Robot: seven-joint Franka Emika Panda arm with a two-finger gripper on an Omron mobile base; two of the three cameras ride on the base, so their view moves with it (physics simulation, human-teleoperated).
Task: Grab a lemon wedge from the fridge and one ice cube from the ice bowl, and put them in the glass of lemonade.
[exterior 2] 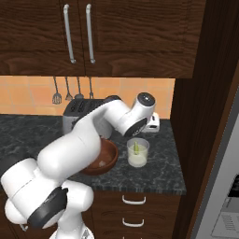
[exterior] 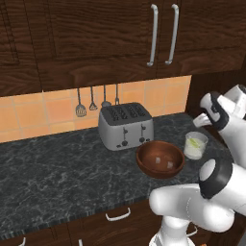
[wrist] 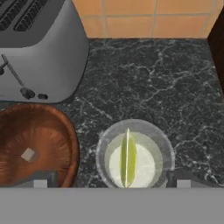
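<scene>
One lemon wedge (wrist: 128,158) sat in glass of lemonade (wrist: 135,154), ice bowl (wrist: 37,146) at 9 o'clock; jaws spread, empty.

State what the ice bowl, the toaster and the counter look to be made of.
Ice bowl: reddish-brown wood, apparently, with grain-like streaks. Toaster: silver metal, seemingly brushed, with a soft sheen. Counter: dark stone, perhaps marble or granite, with pale veins.

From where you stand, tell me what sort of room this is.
A kitchen, by the look of it. A silver toaster stands on a dark stone counter against an orange tiled wall, with cooking utensils hung under dark wooden cabinets.
</scene>
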